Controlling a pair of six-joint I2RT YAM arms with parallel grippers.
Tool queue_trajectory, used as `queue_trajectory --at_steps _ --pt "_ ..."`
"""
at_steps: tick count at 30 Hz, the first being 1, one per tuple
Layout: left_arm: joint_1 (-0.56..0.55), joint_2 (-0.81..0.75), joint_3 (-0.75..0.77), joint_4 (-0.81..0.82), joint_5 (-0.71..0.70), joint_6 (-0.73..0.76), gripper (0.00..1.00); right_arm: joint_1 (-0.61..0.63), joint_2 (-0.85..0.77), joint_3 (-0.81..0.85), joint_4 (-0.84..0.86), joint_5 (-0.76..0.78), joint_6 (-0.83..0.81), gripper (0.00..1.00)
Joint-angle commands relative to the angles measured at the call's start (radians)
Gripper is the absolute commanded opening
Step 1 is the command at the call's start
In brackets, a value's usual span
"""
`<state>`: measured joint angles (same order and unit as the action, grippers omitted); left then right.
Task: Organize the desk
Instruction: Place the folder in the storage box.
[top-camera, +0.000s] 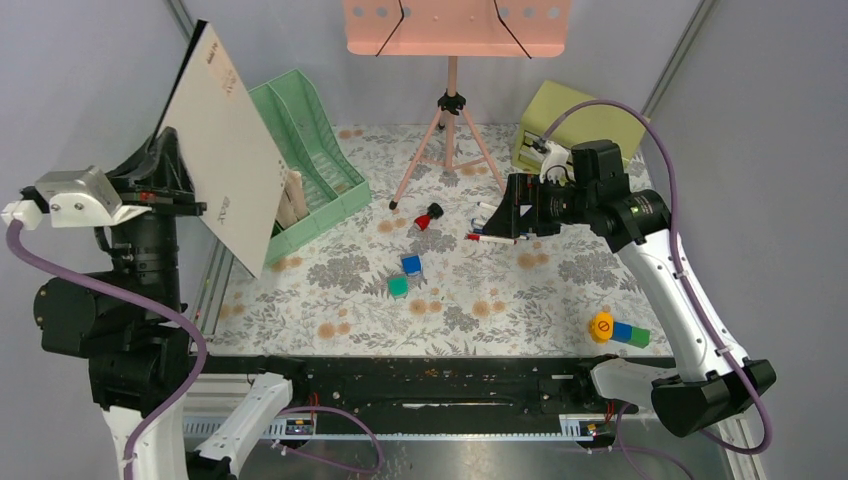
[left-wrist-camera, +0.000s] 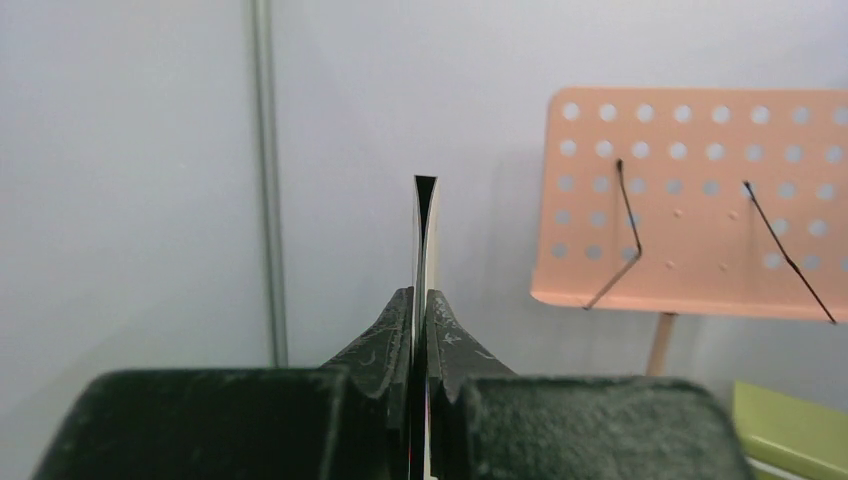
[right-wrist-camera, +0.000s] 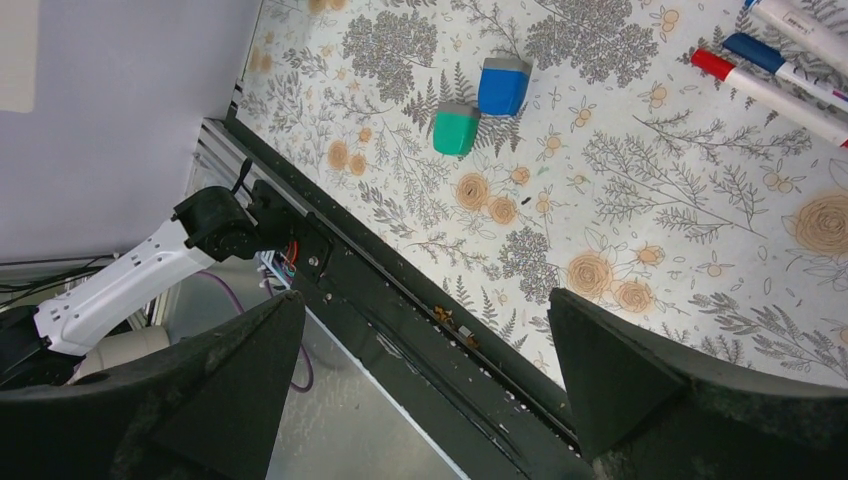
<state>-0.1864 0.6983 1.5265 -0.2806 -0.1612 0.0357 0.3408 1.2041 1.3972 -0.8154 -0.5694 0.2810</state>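
Clearly the left hand (left-wrist-camera: 420, 325) is clenched on one edge of a thin white board (top-camera: 225, 150), holding it tilted above the green tray (top-camera: 325, 175). The right hand (right-wrist-camera: 425, 300) hangs released, jaws wide, over the pens (top-camera: 490, 238). The worktop (top-camera: 520, 300) lies flat beyond the black rail (top-camera: 420, 370), filling the middle of the top view. It looks rigid and fixed, with nothing to grip. The board seems light and stiff but likely slippery, so it is best pinched deep at an edge.
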Motion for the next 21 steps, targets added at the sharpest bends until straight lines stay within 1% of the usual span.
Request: queue_trajectory --at_steps 1,4,9,14,18,21 --pt "0.004 0.020 0.058 0.203 -0.130 0.101 0.00 -0.001 -0.007 -0.017 0.034 -0.026 0.020 0.99" --pt "0.004 0.022 0.064 0.247 -0.180 0.117 0.00 -0.003 -0.009 -0.025 0.033 -0.032 0.025 0.99" --pt "0.004 0.044 0.099 0.224 -0.228 0.168 0.00 -0.002 -0.010 -0.037 0.033 -0.037 0.027 0.99" --pt "0.004 0.070 0.102 0.207 -0.266 0.253 0.00 -0.001 -0.007 -0.045 0.034 -0.039 0.029 0.99" --pt "0.004 0.090 0.058 0.221 -0.261 0.311 0.00 -0.002 -0.007 -0.052 0.033 -0.043 0.028 0.99" --pt "0.005 0.089 -0.026 0.297 -0.278 0.338 0.00 -0.002 -0.011 -0.063 0.032 -0.042 0.025 1.00"
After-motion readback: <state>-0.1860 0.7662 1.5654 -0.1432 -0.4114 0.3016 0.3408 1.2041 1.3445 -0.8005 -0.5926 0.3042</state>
